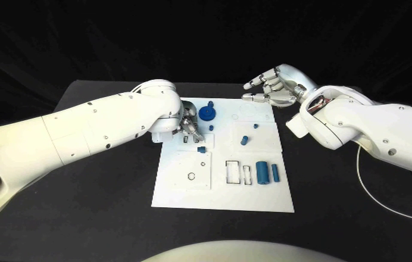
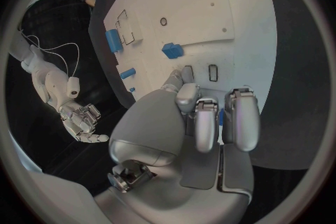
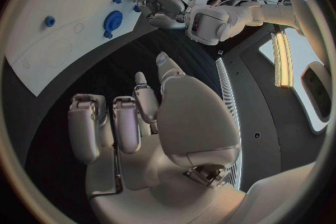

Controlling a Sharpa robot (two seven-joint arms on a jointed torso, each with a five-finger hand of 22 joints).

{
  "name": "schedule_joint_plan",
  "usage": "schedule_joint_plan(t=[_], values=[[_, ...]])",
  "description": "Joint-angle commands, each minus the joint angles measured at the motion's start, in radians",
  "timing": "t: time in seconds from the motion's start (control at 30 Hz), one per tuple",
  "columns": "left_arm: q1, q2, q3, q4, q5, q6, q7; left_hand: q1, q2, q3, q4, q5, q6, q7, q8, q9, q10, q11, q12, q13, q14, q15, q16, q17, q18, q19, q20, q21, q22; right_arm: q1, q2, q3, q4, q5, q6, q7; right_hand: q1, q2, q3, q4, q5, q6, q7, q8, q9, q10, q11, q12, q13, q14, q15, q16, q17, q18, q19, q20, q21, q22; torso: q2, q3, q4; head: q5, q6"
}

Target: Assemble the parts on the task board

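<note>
Task board [image 1: 225, 197], a white rectangular plate, lay mid-table with small blue parts scattered across it.
I saw my left silver hand [image 1: 189, 128] low over the board's far left corner, fingers curled, beside a blue round gear-like part [image 1: 207, 114]; whether it pinched anything I could not tell. My right silver hand [image 1: 271, 87] hovered beyond the board's far edge, fingers loosely spread and holding nothing. Two blue cylinders [image 1: 268, 171] lay near the right edge.

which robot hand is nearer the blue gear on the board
Left. The left robot hand is over the board, just beside the blue gear. The right robot hand hovers past the board's far right corner, over the black table, farther off.
</note>
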Motion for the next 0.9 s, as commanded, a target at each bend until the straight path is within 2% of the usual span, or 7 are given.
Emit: schedule_joint_plan(t=[0.03, 0.07, 0.1, 0.17, 0.23, 0.6, 0.9], values=[[0.0, 0.0, 0.0, 0.0, 0.012, 0.027, -0.023, -0.025, -0.088, 0.162, 0.012, 0.019, 0.002, 0.003, -0.008, -0.001, -0.002, 0.011, -0.014, -0.002, 0.107, -0.002, 0.003, 0.264, -0.019, 0.017, 0.004, 0.002, 0.078, -0.001, 0.001, 0.0, 0.0, -0.01, 0.013, 0.002, -0.003, 0.007, -0.006, -0.002, 0.004, -0.006, -0.002, -0.004, -0.001, -0.007, 0.002, -0.001, 0.014, 0.067, -0.009, -0.006, 0.087, 0.009, -0.001, -0.002, -0.004, 0.059, 0.0, 0.0004, 0.0002, 0.0, -0.001], [0.0, 0.0, 0.0, 0.001, 0.012, 0.029, -0.023, -0.03, -0.104, 0.198, 0.011, 0.021, 0.002, 0.003, -0.008, 0.001, -0.002, 0.007, -0.016, -0.003, 0.107, 0.001, 0.003, 0.264, -0.019, 0.017, 0.004, 0.002, 0.079, -0.001, 0.001, 0.0, 0.001, -0.01, 0.014, 0.002, -0.003, 0.007, -0.006, -0.002, 0.004, -0.006, -0.002, -0.004, -0.001, -0.007, 0.002, -0.001, 0.014, 0.067, -0.009, -0.006, 0.087, 0.009, -0.001, -0.002, -0.004, 0.059, 0.0, 0.0003, 0.0, 0.001, -0.002], [0.0, -0.001, 0.0, 0.001, 0.012, 0.03, -0.024, -0.091, -0.159, 0.332, 0.031, 0.015, 0.009, 0.008, -0.001, 0.01, 0.003, 0.019, -0.018, -0.004, 0.107, 0.003, 0.003, 0.264, -0.019, 0.017, 0.006, 0.002, 0.081, -0.001, 0.001, 0.0, 0.001, -0.01, 0.014, 0.002, -0.003, 0.007, -0.006, -0.002, 0.004, -0.006, -0.002, -0.004, -0.001, -0.007, 0.002, -0.001, 0.014, 0.067, -0.009, -0.006, 0.087, 0.009, -0.001, -0.002, -0.004, 0.059, 0.001, 0.0002, 0.0004, 0.001, -0.003], [0.0, -0.002, 0.0, 0.002, 0.012, 0.03, -0.024, -0.108, -0.175, 0.369, 0.037, 0.014, 0.011, 0.009, 0.001, 0.013, 0.005, 0.023, -0.018, -0.004, 0.107, 0.003, 0.003, 0.264, -0.019, 0.016, 0.007, 0.002, 0.081, -0.001, 0.0, 0.0, 0.001, -0.01, 0.013, 0.002, -0.003, 0.007, -0.006, -0.002, 0.004, -0.006, -0.002, -0.004, -0.001, -0.007, 0.002, -0.001, 0.014, 0.067, -0.009, -0.006, 0.087, 0.009, -0.001, -0.002, -0.004, 0.059, 0.001, 0.0002, 0.0005, 0.001, -0.003], [-0.001, -0.003, 0.0, 0.003, 0.012, 0.026, -0.022, -0.143, -0.225, 0.483, 0.004, 0.014, 0.005, 0.006, 0.013, 0.028, 0.009, 0.009, -0.018, -0.003, 0.107, 0.004, 0.003, 0.264, -0.019, 0.017, 0.009, 0.002, 0.084, -0.001, 0.001, 0.0, 0.0, -0.009, 0.014, 0.002, -0.003, 0.007, -0.006, -0.002, 0.004, -0.006, -0.002, -0.004, -0.001, -0.007, 0.002, -0.001, 0.014, 0.067, -0.009, -0.006, 0.087, 0.009, -0.001, -0.002, -0.004, 0.059, 0.0, 0.0002, 0.0001, 0.0, -0.003], [-0.003, -0.029, 0.003, 0.028, 0.025, -0.05, 0.011, -0.218, -0.252, 0.583, -0.029, 0.009, 0.001, 0.006, 0.033, 0.052, 0.017, 0.006, -0.013, 0.002, 0.107, 0.004, 0.003, 0.264, -0.019, 0.017, 0.008, 0.0, 0.085, -0.002, 0.008, -0.002, -0.004, -0.03, 0.047, -0.009, 0.02, 0.011, -0.002, -0.023, 0.007, -0.008, -0.001, -0.006, -0.002, -0.009, 0.001, -0.004, 0.012, 0.068, -0.01, -0.006, 0.088, 0.009, -0.001, -0.003, -0.004, 0.059, 0.0, 0.0004, 0.0003, -0.002, -0.003], [-0.006, -0.133, 0.005, 0.101, 0.158, -0.23, 0.106, -0.265, -0.263, 0.59, -0.023, 0.004, -0.015, 0.009, 0.029, 0.054, -0.009, 0.009, -0.055, -0.043, 0.107, 0.005, 0.003, 0.264, -0.013, 0.005, 0.009, -0.018, 0.061, -0.015, 0.035, -0.006, 0.024, -0.348, 0.146, -0.073, 0.078, 0.019, 0.033, -0.078, -0.01, 0.012, -0.003, -0.01, -0.002, -0.011, -0.001, -0.006, 0.007, 0.071, -0.012, 0.0, 0.103, 0.008, 0.0, -0.004, -0.005, 0.061, -0.001, 0.0004, 0.0013, -0.009, -0.001]])
